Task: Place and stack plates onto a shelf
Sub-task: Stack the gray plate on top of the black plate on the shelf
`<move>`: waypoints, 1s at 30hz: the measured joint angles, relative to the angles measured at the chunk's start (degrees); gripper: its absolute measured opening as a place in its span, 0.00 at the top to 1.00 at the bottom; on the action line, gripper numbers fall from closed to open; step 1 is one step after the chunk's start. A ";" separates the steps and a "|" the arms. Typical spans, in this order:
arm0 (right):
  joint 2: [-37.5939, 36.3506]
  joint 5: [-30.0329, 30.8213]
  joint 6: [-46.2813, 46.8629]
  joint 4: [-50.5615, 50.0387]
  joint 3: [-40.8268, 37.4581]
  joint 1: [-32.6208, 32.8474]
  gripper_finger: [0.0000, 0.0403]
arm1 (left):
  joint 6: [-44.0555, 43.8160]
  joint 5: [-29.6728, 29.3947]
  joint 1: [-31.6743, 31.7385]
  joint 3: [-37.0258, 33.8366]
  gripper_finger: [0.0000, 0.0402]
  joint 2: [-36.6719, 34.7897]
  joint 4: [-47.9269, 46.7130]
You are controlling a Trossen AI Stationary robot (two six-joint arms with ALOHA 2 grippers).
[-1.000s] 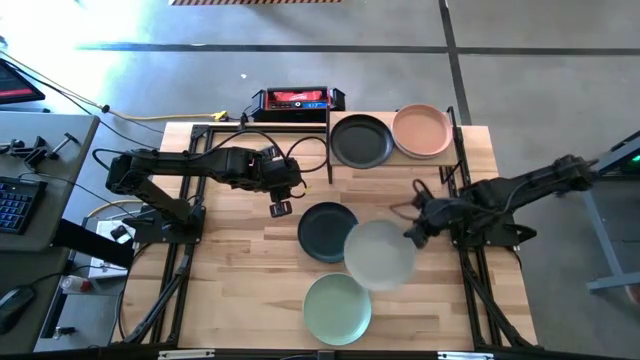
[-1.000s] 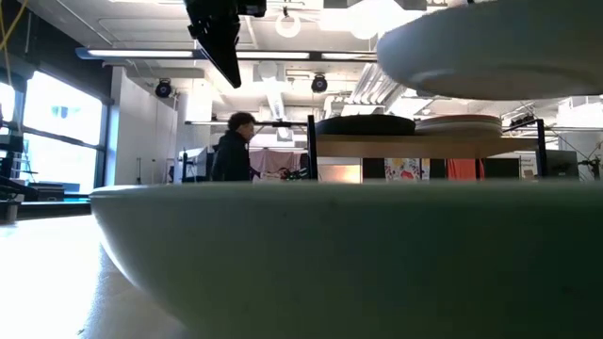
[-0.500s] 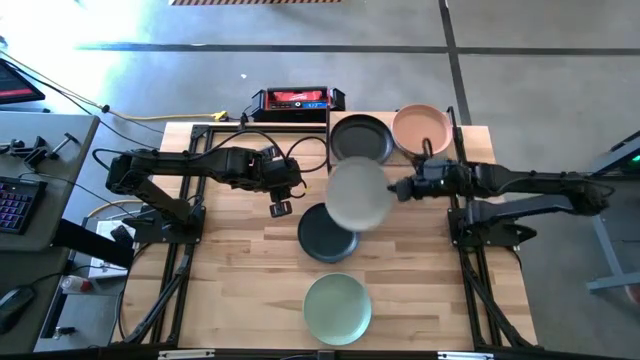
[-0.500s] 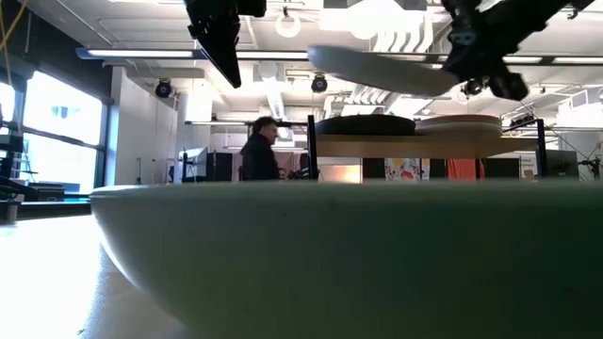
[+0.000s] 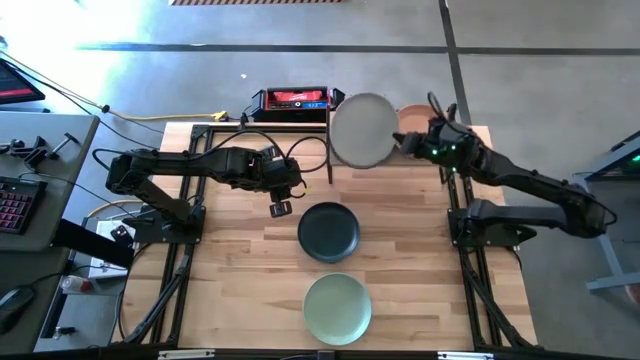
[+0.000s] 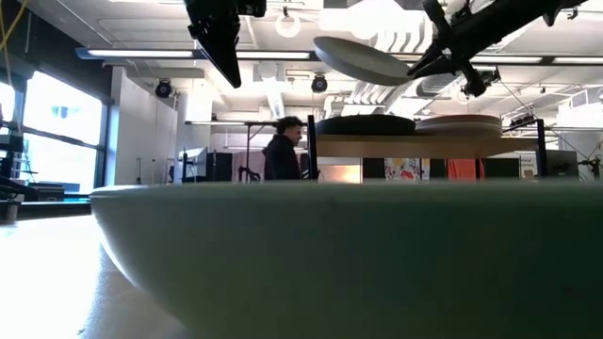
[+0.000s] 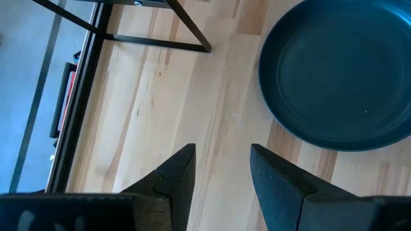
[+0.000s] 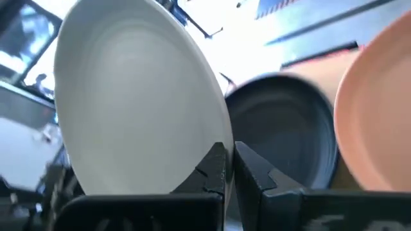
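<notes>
the right gripper (image 5: pixel 405 143) pinches the rim of a cream plate (image 5: pixel 363 129) between closed fingers, holding it tilted in the air above the shelf (image 6: pixel 415 143), where a black plate (image 8: pixel 289 135) and a peach plate (image 8: pixel 379 122) sit. the left gripper (image 5: pixel 280 208) hovers over the table (image 5: pixel 230 260), fingers apart and empty, beside another black plate (image 5: pixel 328 232); a green plate (image 5: pixel 337 309) lies nearer the front edge.

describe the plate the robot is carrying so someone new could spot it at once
Start at the shelf at the table's far edge, where a black plate and a peach plate already sit. Just above the black one, the right gripper holds a cream plate by its rim. It is the only pale plate, and the only one in the air.
</notes>
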 joint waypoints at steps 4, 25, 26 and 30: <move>0.00 -2.67 -0.44 3.53 0.02 -3.86 1.00 | 0.02 0.01 0.00 0.00 0.66 0.00 0.00; 20.84 -18.67 -14.76 -33.29 34.12 -19.20 1.00 | -0.32 0.00 0.00 0.00 0.66 0.00 -0.01; 21.82 -19.65 -15.23 -34.50 35.01 -19.90 1.00 | -0.56 0.01 0.00 0.00 0.66 0.00 -0.02; 24.97 -21.61 -16.65 -37.97 36.35 -21.76 1.00 | -0.94 0.01 0.00 0.00 0.66 0.00 -0.02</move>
